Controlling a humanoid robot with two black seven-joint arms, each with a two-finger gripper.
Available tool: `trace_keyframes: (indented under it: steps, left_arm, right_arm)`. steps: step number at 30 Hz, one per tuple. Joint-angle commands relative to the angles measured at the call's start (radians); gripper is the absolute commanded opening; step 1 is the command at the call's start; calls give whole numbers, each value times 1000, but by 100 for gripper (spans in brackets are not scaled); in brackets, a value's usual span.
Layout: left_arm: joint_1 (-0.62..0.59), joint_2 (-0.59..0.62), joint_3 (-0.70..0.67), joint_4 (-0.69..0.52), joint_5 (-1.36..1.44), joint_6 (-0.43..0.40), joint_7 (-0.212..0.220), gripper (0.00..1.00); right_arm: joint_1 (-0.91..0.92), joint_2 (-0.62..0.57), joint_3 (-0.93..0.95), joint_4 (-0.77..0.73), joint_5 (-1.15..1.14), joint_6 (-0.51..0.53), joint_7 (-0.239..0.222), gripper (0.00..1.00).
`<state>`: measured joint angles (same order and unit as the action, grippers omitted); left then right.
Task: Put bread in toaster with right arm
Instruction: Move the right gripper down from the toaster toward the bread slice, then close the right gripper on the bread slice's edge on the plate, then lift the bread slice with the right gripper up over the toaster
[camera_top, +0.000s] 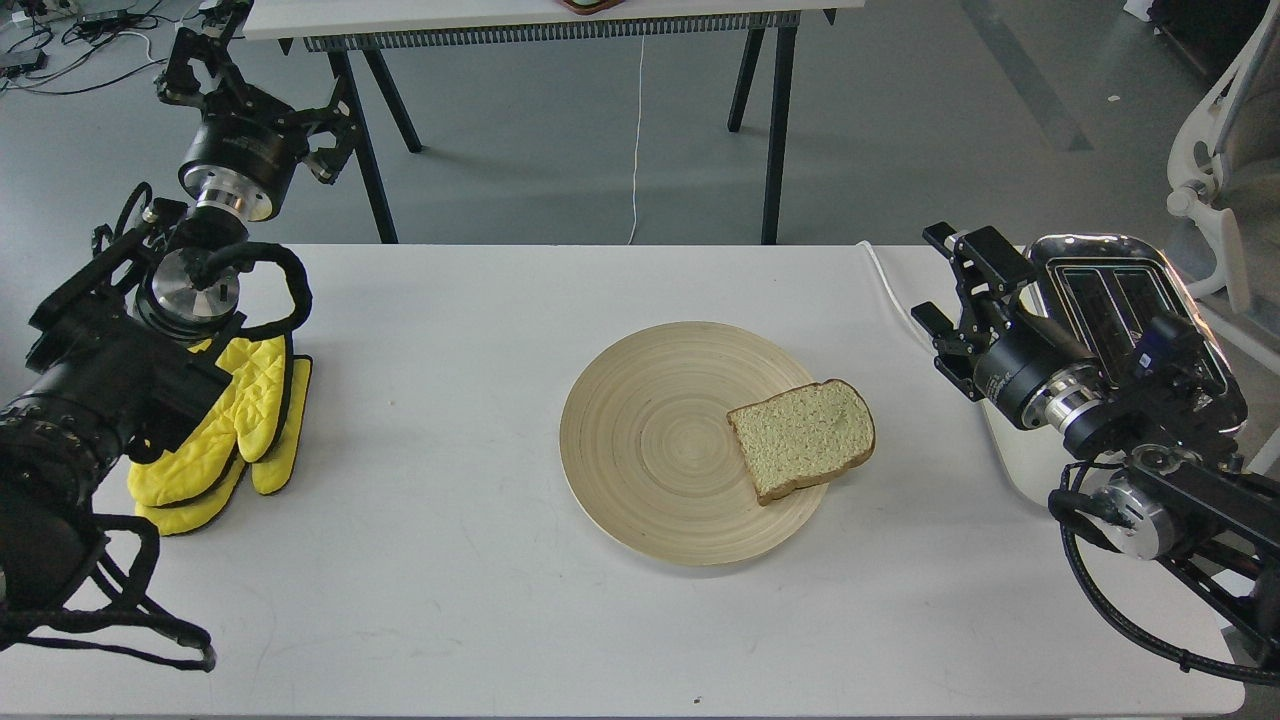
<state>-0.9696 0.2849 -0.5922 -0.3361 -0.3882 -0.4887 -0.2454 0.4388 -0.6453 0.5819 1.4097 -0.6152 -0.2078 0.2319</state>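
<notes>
While the bread (806, 437) is lying flat on the right side of the wooden plate (650, 440), with one corner hanging a little past the rim, the right pincer (950, 290) is hovering empty above the table (450, 620), its two fingers standing apart, off to the right of the slice and just in front of the toaster (1130, 300). Nothing is touching the bread.

The slice is looking light, soft and easy to crush or tear, so a gentle squeeze is probably suiting it better than a hard one. Because it is resting flat, the overhanging crust at the plate's right edge is likely offering the best place to take hold, since the crust is firmer than the crumb and one finger could slip beneath it there.

The toaster is sitting at the table's right edge, partly hidden behind the right arm (1150, 440), its two slots facing up.

The left pincer (215, 60) is hanging far off at the upper left; its fingers are spread wide open. Yellow oven mitts (235, 430) are lying beneath that arm.
</notes>
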Motion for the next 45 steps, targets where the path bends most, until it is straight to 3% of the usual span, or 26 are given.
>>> trace_keyframes:
  steps: [1, 8, 12, 19, 29, 35, 45]
  left_arm:
    - [0, 0, 0, 0, 0, 0, 0, 100]
    - [0, -1, 0, 0, 0, 0, -2, 100]
    - [0, -1, 0, 0, 0, 0, 0, 100]
    - [0, -1, 2, 0, 0, 0, 0, 100]
    - [2, -1, 3, 0, 2, 0, 0, 100]
    - [0, -1, 3, 0, 2, 0, 0, 100]
    - [0, -1, 6, 0, 2, 0, 0, 100]
  right_arm:
    - [-11, 10, -102, -5, -44, -90, 0, 98]
    - [-9, 64, -252, -89, -86, -166, -2, 96]
    - [1, 134, -271, -192, -86, -174, -3, 88]
    - [52, 193, -320, -248, -106, -171, -5, 62]
    - [86, 194, -369, -268, -109, -170, -9, 9]
    - [92, 149, -369, -221, -110, -170, 1, 4]
    - [196, -167, -355, 29, -138, -177, 0, 4]
